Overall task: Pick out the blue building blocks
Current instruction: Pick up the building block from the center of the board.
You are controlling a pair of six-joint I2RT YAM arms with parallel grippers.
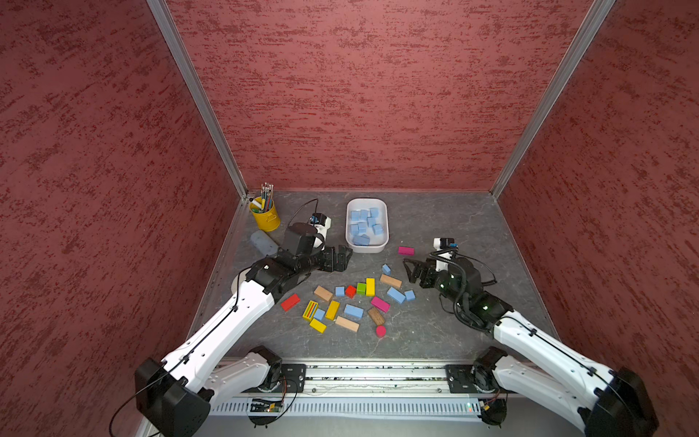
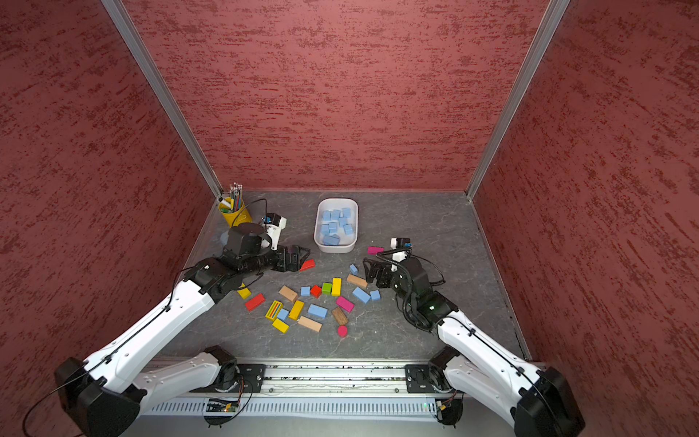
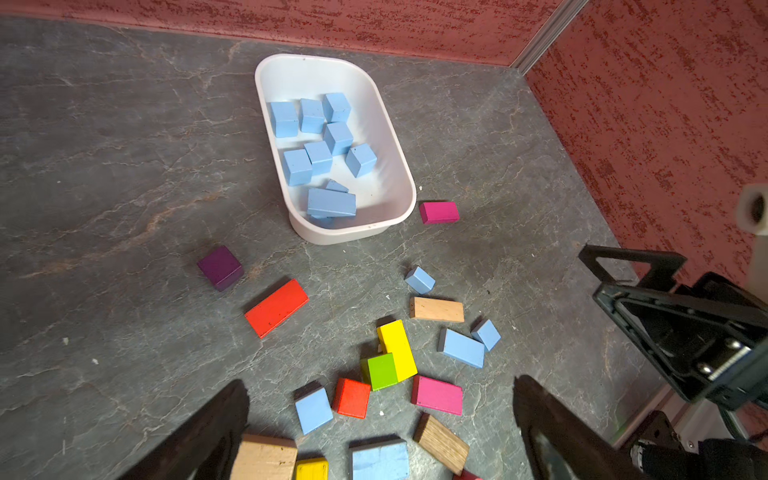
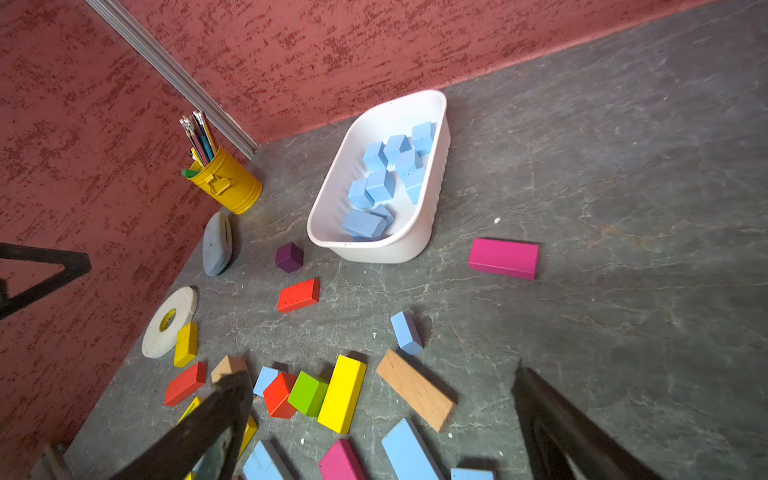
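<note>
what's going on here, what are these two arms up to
This is colour sorting from a mixed pile. A batch of blue blocks already lies in the white tub, and several loose blue blocks lie on the table among other colours. The left pincer and right pincer are both open and empty, near the pile.

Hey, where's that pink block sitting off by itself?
In both top views the lone pink block lies flat on the table, just right of the near end of the white tub, not touching it, a little beyond the open right end effector.
</note>
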